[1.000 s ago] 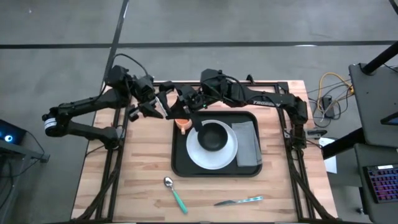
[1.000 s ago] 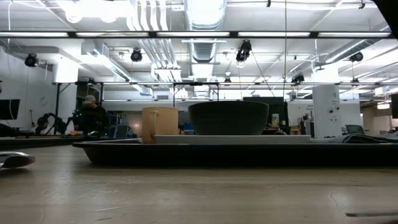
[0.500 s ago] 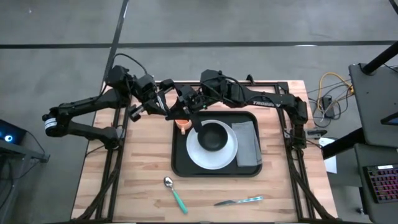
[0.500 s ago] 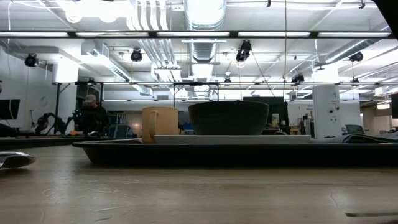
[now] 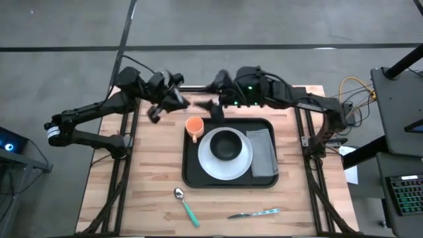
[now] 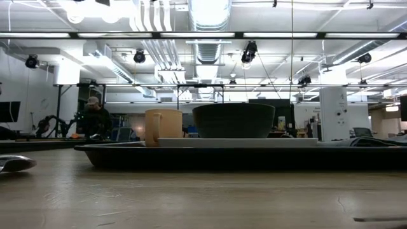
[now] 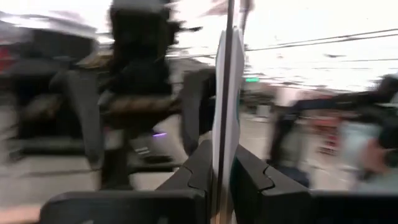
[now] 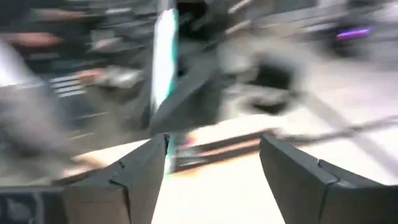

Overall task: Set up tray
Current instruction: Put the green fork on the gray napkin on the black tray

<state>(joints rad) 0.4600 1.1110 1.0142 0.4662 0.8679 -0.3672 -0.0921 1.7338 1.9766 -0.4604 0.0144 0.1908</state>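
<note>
Tray (image 5: 230,153) lies flat on the wooden table (image 5: 145,185), right of centre in the high view, its long axis running across the table from the left arm's side to the right arm's. On it sit a white plate (image 5: 225,157) with a black bowl (image 5: 227,144) on top, a folded grey cloth (image 5: 262,152) at the end toward the right arm, and an orange cup (image 5: 193,126) in the far corner toward the left arm. In the low view the tray (image 6: 210,156) shows edge-on, with the cup (image 6: 163,126) and bowl (image 6: 233,121) standing upright on it.

Both grippers are above the table's far edge, beyond the tray and touching none of it. Left gripper (image 5: 178,101) has its jaws pressed shut on a thin flat thing (image 7: 227,93); seen edge-on in its wrist view, white with a pale green side, what it is cannot be told. Right gripper (image 5: 210,105) sits just beside the left one, facing it, nearest the cup. Its wrist view shows the fingers (image 8: 138,177) spread wide with nothing between them.

A spoon (image 5: 186,205) and a knife (image 5: 254,213) lie on the bare table on the near side of the tray, well apart from both grippers. A person (image 6: 95,117) sits far back in the room.
</note>
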